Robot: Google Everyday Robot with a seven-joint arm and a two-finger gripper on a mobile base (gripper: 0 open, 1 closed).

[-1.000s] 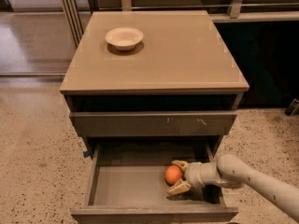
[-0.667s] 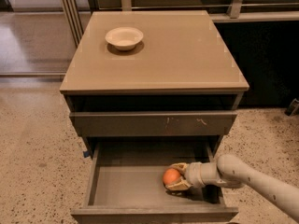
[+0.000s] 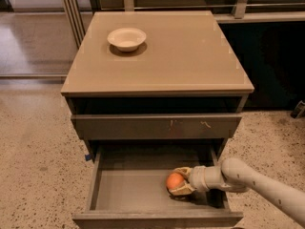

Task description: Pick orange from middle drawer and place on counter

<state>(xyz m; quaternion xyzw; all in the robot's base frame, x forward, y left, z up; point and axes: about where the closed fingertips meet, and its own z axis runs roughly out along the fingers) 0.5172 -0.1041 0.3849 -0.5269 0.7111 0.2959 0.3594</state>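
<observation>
The orange lies in the open middle drawer, on its grey floor right of centre. My gripper reaches into the drawer from the right, low over the floor. Its pale fingers sit above and below the orange and touch it, shut on it. The orange still rests at floor level in the drawer. The tan counter is the cabinet's top, above and behind the drawer.
A white bowl stands on the counter at the back left. A closed drawer front with pale scratches overhangs the back of the open drawer. My arm crosses the drawer's right wall. Speckled floor lies on both sides.
The fingers have drawn in around the orange, from spread wide to touching it. The orange and the gripper have shifted slightly left and toward the drawer's front.
</observation>
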